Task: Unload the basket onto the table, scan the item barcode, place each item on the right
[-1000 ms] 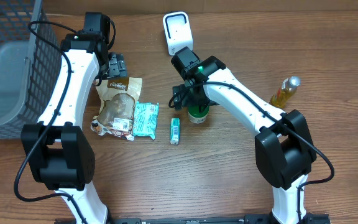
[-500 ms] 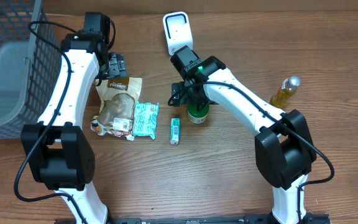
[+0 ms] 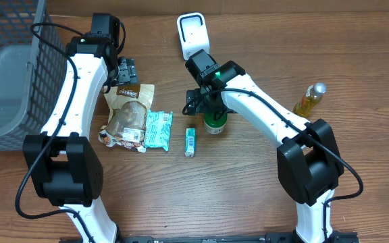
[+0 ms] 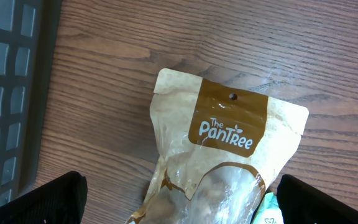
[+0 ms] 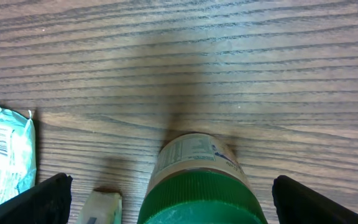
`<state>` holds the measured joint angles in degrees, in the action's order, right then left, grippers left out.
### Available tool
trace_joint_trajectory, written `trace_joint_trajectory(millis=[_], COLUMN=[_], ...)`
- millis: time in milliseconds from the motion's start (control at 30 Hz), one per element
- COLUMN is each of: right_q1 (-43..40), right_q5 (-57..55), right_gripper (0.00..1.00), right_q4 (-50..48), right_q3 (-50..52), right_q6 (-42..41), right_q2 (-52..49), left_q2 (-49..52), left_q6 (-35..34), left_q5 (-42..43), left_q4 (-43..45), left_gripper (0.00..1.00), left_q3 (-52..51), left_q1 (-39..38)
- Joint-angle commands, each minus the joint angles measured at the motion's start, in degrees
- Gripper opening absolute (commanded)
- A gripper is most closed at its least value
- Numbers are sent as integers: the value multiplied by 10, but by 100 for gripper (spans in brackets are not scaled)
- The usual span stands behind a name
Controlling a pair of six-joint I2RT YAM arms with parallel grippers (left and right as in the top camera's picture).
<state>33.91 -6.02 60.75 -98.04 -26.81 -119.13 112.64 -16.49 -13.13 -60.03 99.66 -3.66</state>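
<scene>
- Overhead, the right pincer [image 3: 206, 111] hung wide open over the green-lidded jar [image 3: 214, 123] and gripped nothing. The fingers stood clear on either side of the lid.
- The jar stood upright on the desk [image 3: 262, 202], near the white scanner [image 3: 193, 34] at the far edge and not raised toward it.
- The left pincer [image 3: 125, 70] was also open and empty, above the far end of the PanTree pouch [image 3: 130, 108].
- A teal packet [image 3: 158, 128] and a small green tube [image 3: 190, 142] lay flat between pouch and jar.
- By my reading the task had barely begun: gripping, lifting and presenting a barcode to the scanner all remained.
</scene>
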Motion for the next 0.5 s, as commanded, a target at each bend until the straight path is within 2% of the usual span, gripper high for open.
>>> trace_joint_trajectory(millis=[0, 467], right_q1=[1, 1], right_q5=[-3, -3], right_gripper=[100, 100], right_q4=[-5, -9], right_q3=[-6, -6], right_q6=[-4, -4], right_q2=[5, 5], left_q2=[-2, -2], left_q6=[0, 0], left_q5=[-8, -8], left_q4=[1, 1], left_gripper=[99, 100], left_q3=[7, 7], left_q1=[-2, -2])
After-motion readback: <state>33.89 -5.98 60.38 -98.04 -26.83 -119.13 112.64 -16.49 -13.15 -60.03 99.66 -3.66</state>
